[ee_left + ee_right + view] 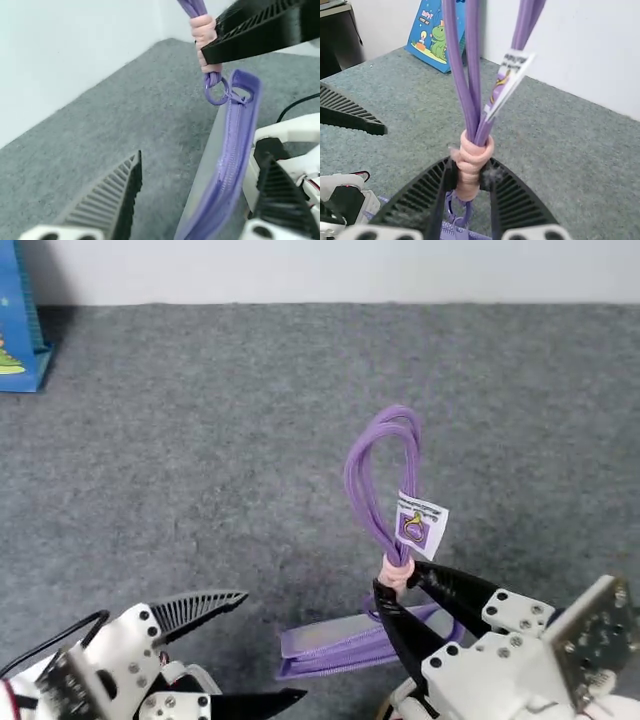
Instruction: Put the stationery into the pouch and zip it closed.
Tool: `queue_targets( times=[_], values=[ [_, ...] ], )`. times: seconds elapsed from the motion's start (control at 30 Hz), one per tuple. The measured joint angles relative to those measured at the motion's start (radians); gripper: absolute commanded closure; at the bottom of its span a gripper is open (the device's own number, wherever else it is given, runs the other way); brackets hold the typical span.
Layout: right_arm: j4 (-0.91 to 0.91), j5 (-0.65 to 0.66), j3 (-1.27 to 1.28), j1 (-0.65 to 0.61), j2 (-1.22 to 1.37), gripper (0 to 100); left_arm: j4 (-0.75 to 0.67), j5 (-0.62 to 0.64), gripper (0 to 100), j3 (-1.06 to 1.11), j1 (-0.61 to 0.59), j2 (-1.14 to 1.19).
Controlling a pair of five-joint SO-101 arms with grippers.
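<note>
A purple zip pouch [340,645] hangs tilted near the table's front edge, held up by its strap. Its purple cord strap [380,470] loops upward and carries a white tag [420,523]. My right gripper [400,585] is shut on the pink knot [398,573] at the strap's base, also seen as the pink knot [472,160] between the fingers [425,195]. A ring [217,92] joins the strap to the pouch [227,150]. My left gripper [272,645] stands open at the front left, its fingertips on either side of the pouch's free end without touching it.
A blue box [18,330] with a green cartoon figure stands at the far left against the white wall. Grey carpet [250,440] covers the table, with free room across the middle and back.
</note>
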Motion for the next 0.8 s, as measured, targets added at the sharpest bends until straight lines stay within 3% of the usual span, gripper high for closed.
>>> queue_targets(
  times=[0.1,0.33,0.6,0.8],
  values=[
    [0.0,0.0,0.0,0.0,0.0,99.1,0.0,0.0,66,0.002,0.02,0.021],
    [-0.034,0.0,0.0,0.0,0.0,99.1,0.025,0.0,66,0.005,0.196,0.025],
    [-0.038,-0.021,0.0,-0.011,0.0,99.1,-0.021,0.0,67,0.201,0.209,0.026],
    [-0.038,-0.026,0.0,-0.074,0.0,99.1,-0.086,0.0,75,0.221,0.209,0.026]
  ],
)
